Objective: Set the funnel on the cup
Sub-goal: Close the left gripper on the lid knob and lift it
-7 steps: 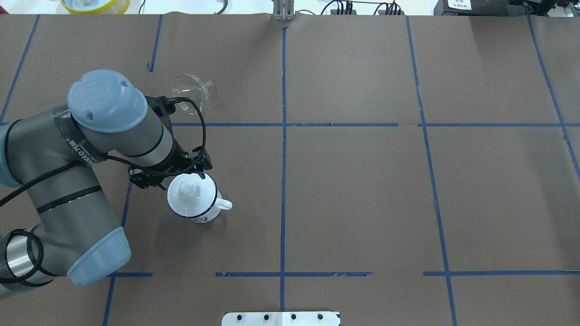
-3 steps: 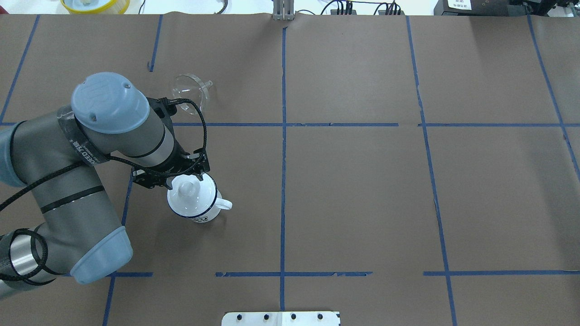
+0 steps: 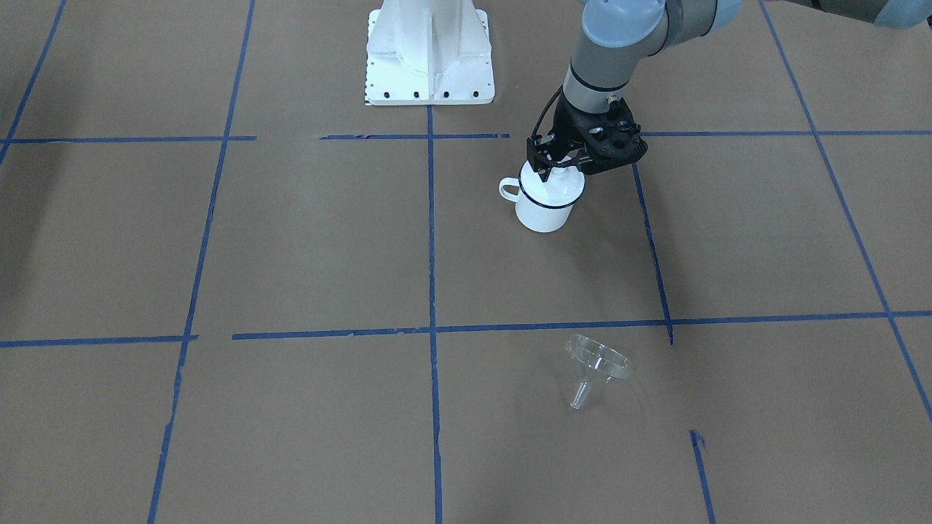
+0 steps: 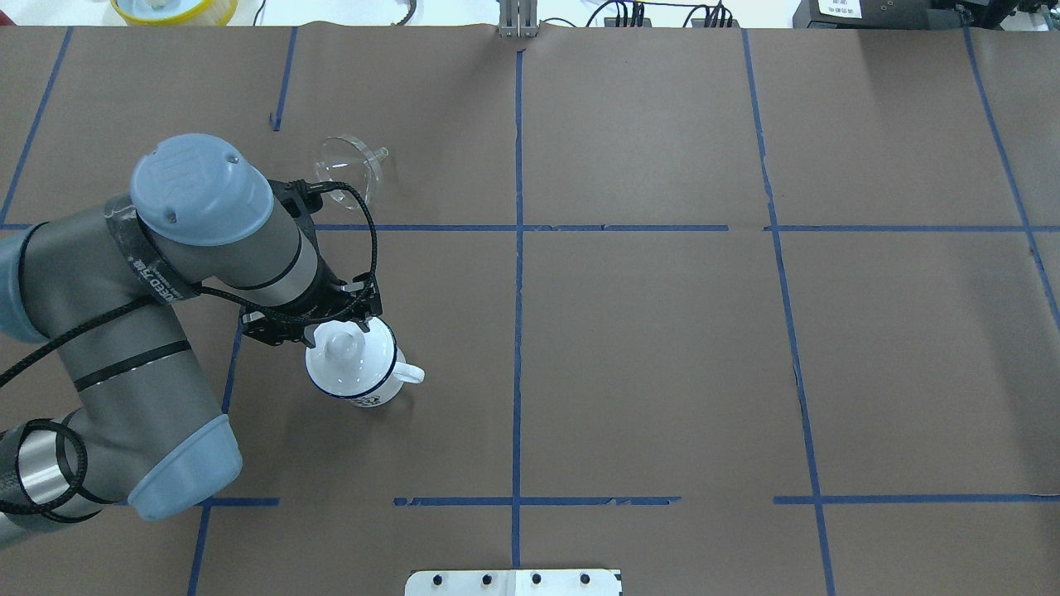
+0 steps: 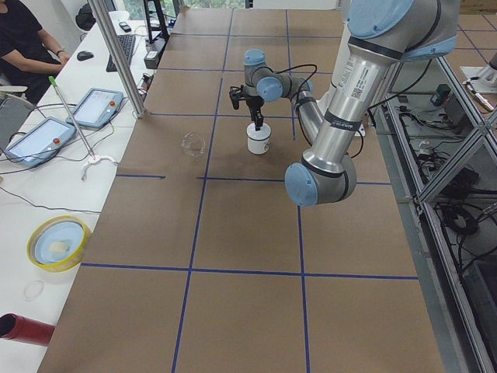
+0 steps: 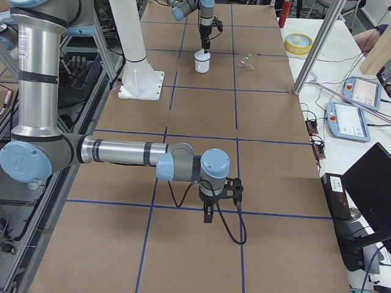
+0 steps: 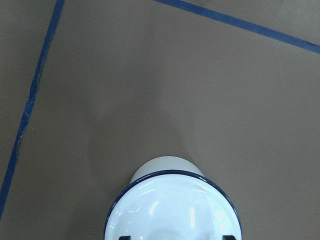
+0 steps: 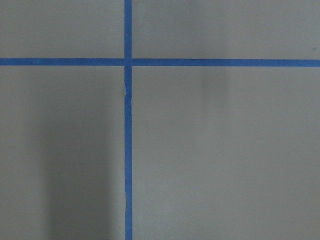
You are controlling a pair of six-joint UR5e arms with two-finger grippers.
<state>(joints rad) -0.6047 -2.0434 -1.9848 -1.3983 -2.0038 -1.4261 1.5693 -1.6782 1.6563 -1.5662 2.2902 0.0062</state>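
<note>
While the left gripper (image 3: 557, 172) hangs straight down over the white enamel mug (image 3: 542, 211), the mug's mouth is covered by a white domed lid (image 4: 352, 364), and the lid's knob (image 4: 343, 347) sits under the gripper. In the left wrist view only two dark fingertips (image 7: 126, 237) show at the bottom edge, about as far apart as the lid is wide; the jaws stand part open, closing in around the knob. Whether they touch the knob I cannot tell.

The mug stands upright on the brown paper table cover (image 4: 662, 348); its small loop handle (image 4: 410, 374) points to the robot's right.

The clear funnel (image 4: 349, 164) lies tipped over on the paper, resting on its wide rim and its short spout; the spout points to the robot's right. It lies farther from the robot than the mug, beyond a blue tape line (image 4: 414, 228), well apart from mug and gripper.

The right gripper (image 6: 208, 215) points down over bare paper toward the robot's right end of the table, far from both things. It shows only in the right side view, and its own camera shows nothing but paper and tape; it is fully open.

The white base plate (image 3: 429, 54) sits between the arms. On the side bench lie a yellow-rimmed bowl (image 5: 57, 242) and a teach pendant (image 5: 35, 141); a seated person (image 5: 27, 39) is at its far end.
</note>
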